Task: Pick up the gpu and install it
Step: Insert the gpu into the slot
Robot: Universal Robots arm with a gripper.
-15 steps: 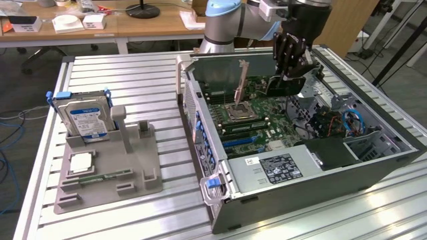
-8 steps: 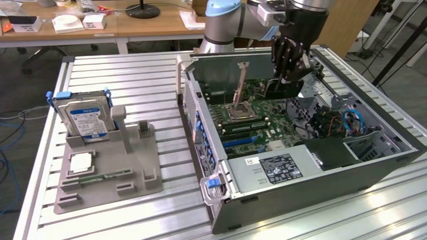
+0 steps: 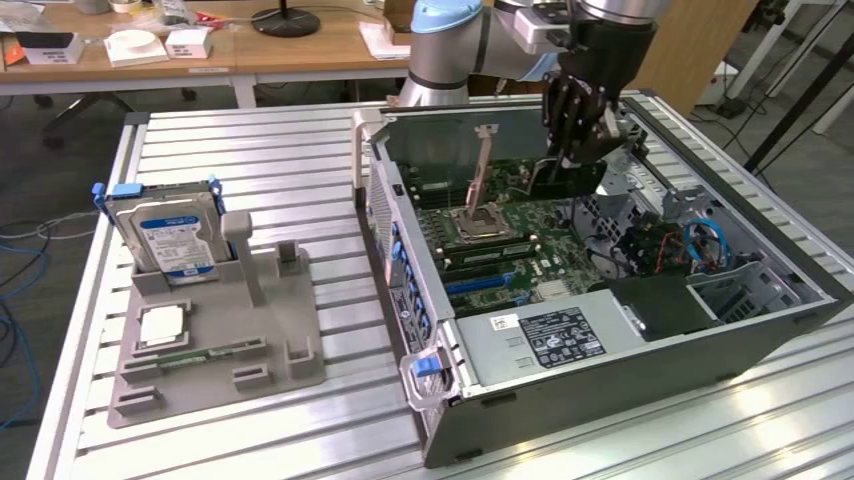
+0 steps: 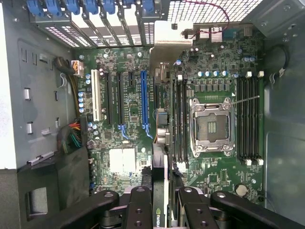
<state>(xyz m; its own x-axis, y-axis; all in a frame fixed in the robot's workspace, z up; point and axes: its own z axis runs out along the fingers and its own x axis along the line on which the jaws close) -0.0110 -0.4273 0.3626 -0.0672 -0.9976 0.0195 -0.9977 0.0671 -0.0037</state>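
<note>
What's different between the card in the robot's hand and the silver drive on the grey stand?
The gpu is held by the hand over the open computer case; the hard drive sits in the grey stand outside it. The gpu is thin, dark and green; the hard drive is thick and silver with a blue-white label. Both are upright on edge.

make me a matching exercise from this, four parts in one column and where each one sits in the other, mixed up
Things
1. gpu
2. hard drive
3. memory stick
4. cpu socket

Places
A. standing upright in the grey holder
B. on the motherboard inside the open case
C. clamped in the gripper above the motherboard
D. lying low in the grey holder

Pairs: 1-C, 2-A, 3-D, 4-B
</note>
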